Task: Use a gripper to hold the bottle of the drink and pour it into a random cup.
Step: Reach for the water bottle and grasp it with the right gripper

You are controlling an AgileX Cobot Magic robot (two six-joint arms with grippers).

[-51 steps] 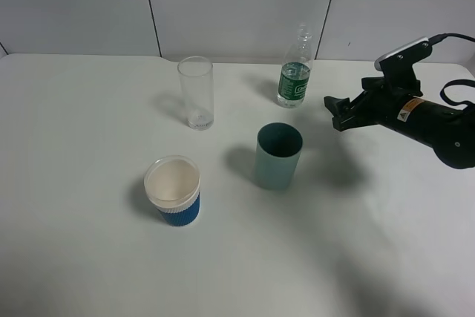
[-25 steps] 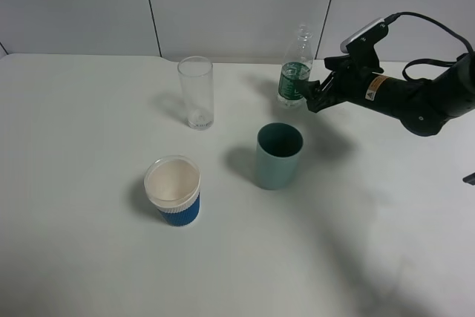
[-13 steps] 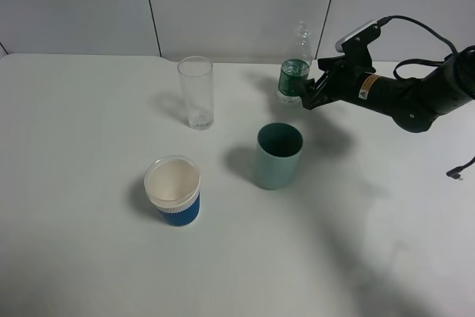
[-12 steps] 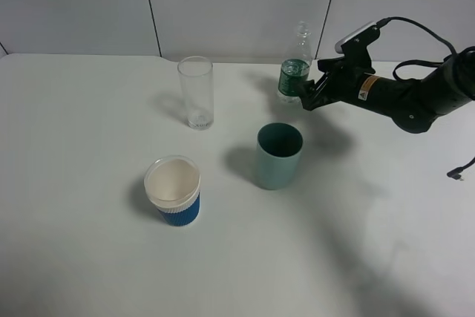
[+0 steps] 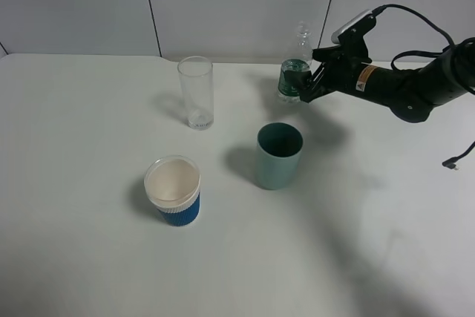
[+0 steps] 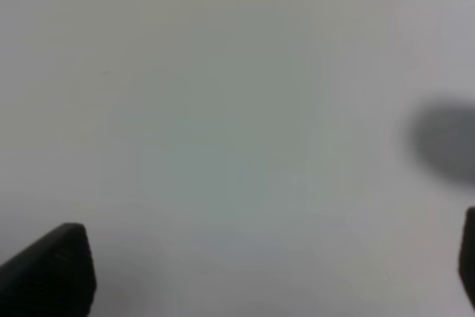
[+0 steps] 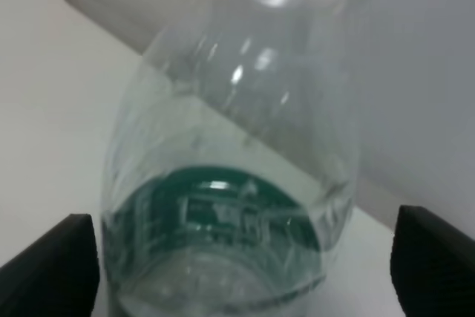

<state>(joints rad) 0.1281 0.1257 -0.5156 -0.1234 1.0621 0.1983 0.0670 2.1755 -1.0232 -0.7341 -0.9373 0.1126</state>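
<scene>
Right jaws now around one bottle (image 5: 291, 79); three cups (image 5: 196, 93) (image 5: 278, 155) (image 5: 173, 189)

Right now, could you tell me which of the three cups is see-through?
The tall glass tumbler at the back, left of the bottle; the teal cup and the white-rimmed blue cup are both opaque.

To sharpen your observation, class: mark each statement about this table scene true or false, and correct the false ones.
1. The right tool has one jaw on each side of the bottle. True.
2. The glass tumbler lies on its side. False: it stands upright.
3. The bottle sits inside the teal cup. False: it stands on the table, behind that cup.
4. The left tool is open, with nothing between its jaws. True.
</scene>
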